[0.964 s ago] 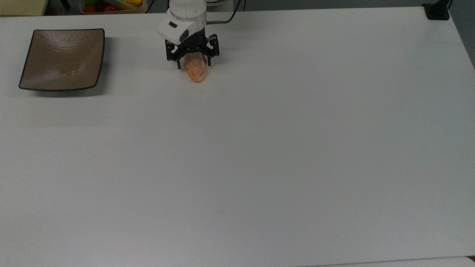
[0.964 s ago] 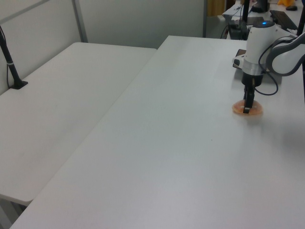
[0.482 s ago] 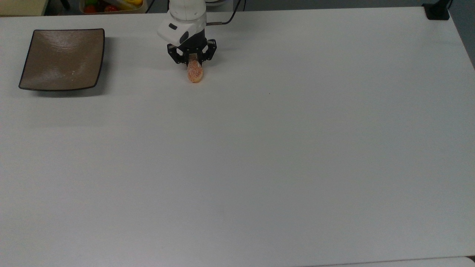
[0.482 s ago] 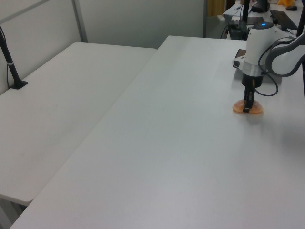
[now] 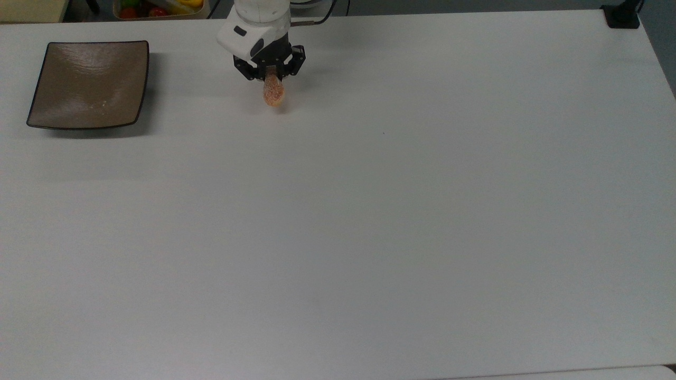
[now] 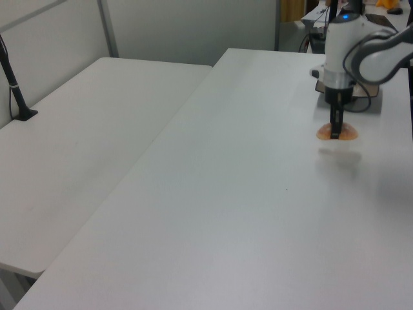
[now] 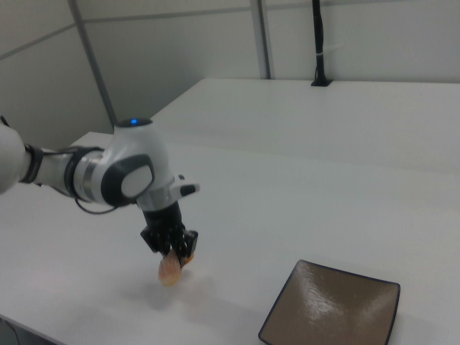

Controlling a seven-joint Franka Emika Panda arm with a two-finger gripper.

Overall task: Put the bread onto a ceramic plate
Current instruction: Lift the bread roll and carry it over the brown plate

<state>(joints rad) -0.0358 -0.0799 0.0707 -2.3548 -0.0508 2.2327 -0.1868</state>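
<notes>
The bread [image 5: 273,93] is a small orange-brown roll, held off the table with its shadow below it. My gripper [image 5: 270,75] is shut across the bread's middle, near the top view's upper middle. From the side, the bread [image 6: 336,132] hangs under the gripper [image 6: 335,129] above its shadow. The bread [image 7: 170,271] also dangles from the gripper [image 7: 175,257] in the right view. The ceramic plate [image 5: 88,84] is a square brown dish with a dark rim at the top view's upper left, bare and well apart from the bread. The ceramic plate [image 7: 333,315] lies at the right view's lower right.
A bin with coloured items [image 5: 158,8] stands beyond the table's far edge, behind the plate. A black post base [image 5: 622,16] sits on the top view's upper right corner. A second white table [image 6: 84,129] adjoins at the left view's left.
The gripper closed on the bread, then lifted it off the table and shifted slightly toward the top view's upper left. The bread now hangs from the fingers.
</notes>
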